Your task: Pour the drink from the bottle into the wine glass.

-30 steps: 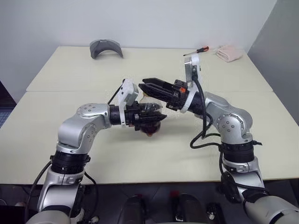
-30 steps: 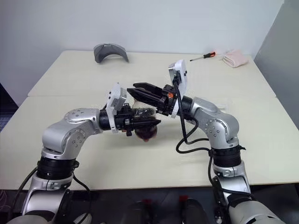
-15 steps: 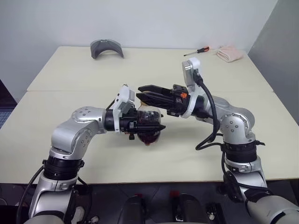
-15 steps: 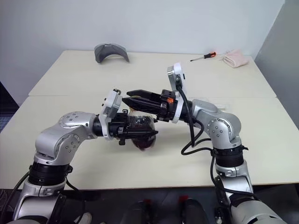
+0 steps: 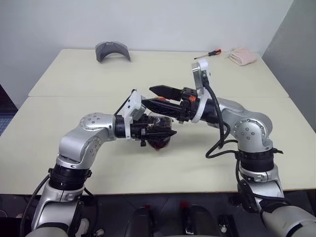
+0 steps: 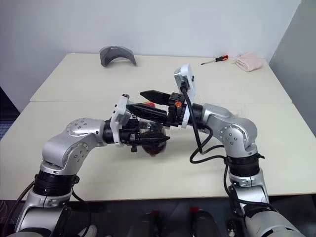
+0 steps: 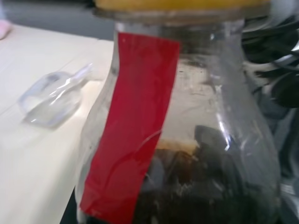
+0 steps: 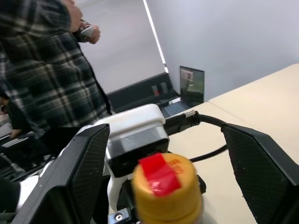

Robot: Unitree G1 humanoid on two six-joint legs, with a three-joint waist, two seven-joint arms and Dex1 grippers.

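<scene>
Pale table (image 5: 51, 153), bottle (image 7: 187, 140) held above its middle.
Left gripper (image 5: 165, 133) is clenched on the bottle's rounded body, dark drink (image 7: 196, 196) low inside. Right gripper (image 8: 163, 168) stands released, its fingers (image 8: 79, 177) spread at 9 and 3 o'clock of the yellow cap (image 8: 167, 186). Wine glass (image 7: 51, 95) lies on the table nearby.

Head cameras look down over the tabletop (image 5: 163, 74); wrist cameras sit close.
Both wrist views crowd the bottle (image 7: 177, 140).
</scene>
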